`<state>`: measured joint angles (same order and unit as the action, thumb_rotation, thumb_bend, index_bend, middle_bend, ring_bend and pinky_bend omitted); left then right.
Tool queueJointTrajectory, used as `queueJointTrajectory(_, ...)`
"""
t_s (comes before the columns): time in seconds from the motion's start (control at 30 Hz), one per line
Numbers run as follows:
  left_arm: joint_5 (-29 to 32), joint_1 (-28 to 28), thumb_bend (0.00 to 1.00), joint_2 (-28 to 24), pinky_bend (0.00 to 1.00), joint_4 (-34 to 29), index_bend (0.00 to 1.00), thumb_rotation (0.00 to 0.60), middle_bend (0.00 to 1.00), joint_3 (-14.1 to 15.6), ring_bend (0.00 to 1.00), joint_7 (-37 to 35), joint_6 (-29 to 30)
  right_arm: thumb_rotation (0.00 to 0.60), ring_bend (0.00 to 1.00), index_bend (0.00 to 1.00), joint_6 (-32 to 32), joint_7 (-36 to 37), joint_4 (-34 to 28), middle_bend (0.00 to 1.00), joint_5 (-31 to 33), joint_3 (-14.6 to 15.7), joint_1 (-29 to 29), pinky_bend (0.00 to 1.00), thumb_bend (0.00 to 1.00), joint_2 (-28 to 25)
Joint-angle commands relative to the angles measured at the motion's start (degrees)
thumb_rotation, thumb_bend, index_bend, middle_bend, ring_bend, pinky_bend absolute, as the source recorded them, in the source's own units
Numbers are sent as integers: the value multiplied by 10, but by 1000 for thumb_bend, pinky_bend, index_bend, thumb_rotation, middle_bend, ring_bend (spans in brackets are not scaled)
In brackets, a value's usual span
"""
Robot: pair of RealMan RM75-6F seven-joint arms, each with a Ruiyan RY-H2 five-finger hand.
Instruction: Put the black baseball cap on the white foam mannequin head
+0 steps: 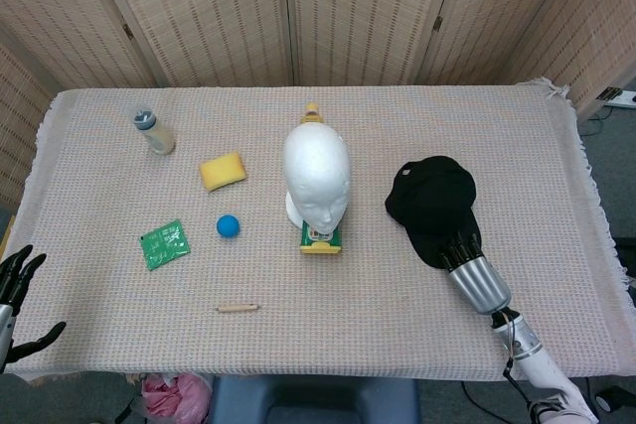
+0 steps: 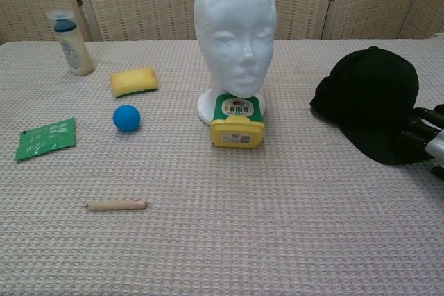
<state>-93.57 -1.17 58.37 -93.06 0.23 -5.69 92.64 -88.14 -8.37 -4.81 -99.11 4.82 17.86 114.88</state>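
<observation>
Black baseball cap (image 1: 432, 201) sits flat on the desk (image 1: 328, 345), well right of the white foam mannequin head (image 1: 316, 174), brim pointing toward the near edge. Mannequin head stands upright mid-desk, bare, facing the robot.

Right robot hand (image 1: 460, 248) is at the cap's brim, fingers (image 2: 417, 128) on its near-right edge; can't tell whether it's actually gripping the brim or just touching. Left robot hand (image 1: 14, 290) hangs off the desk's near-left corner, far left of the head, fingers spread, holding nothing.

Yellow-green container (image 2: 237, 120) touches the head's base in front. Left of the head: yellow sponge (image 1: 223, 170), blue ball (image 1: 229, 225), green packet (image 1: 164, 244), small bottle (image 1: 153, 130) further back-left. Wooden stick (image 1: 238, 307) lies front-left, near the desk edge.
</observation>
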Motion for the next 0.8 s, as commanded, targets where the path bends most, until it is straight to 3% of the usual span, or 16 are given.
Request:
queueJointTrajectory(0.03, 2, -1, 199, -1, 172, 1, 13, 600, 0, 0, 0, 0, -3, 600, 185, 247, 5, -1, 2, 262, 3, -1, 4, 302, 259, 3)
queueJointTrajectory(0.43, 15, -3, 200, -8, 173, 4, 13, 600, 0, -4, 0, -9, -10, 600, 217, 275, 15, 8, 5, 293, 15, -3, 22, 326, 288, 14)
queueJointTrajectory(0.63, 13, -2, 200, -9, 172, 5, 11, 600, 0, -5, 0, -11, -6, 600, 355, 461, 12, 9, 8, 433, 17, -1, 26, 451, 304, 15)
queueJointTrajectory(0.8, 11, 0, 200, -8, 172, 7, 4, 600, 0, -5, 0, -13, -1, 600, 538, 651, 5, 13, 8, 581, 21, -3, 32, 639, 352, 15)
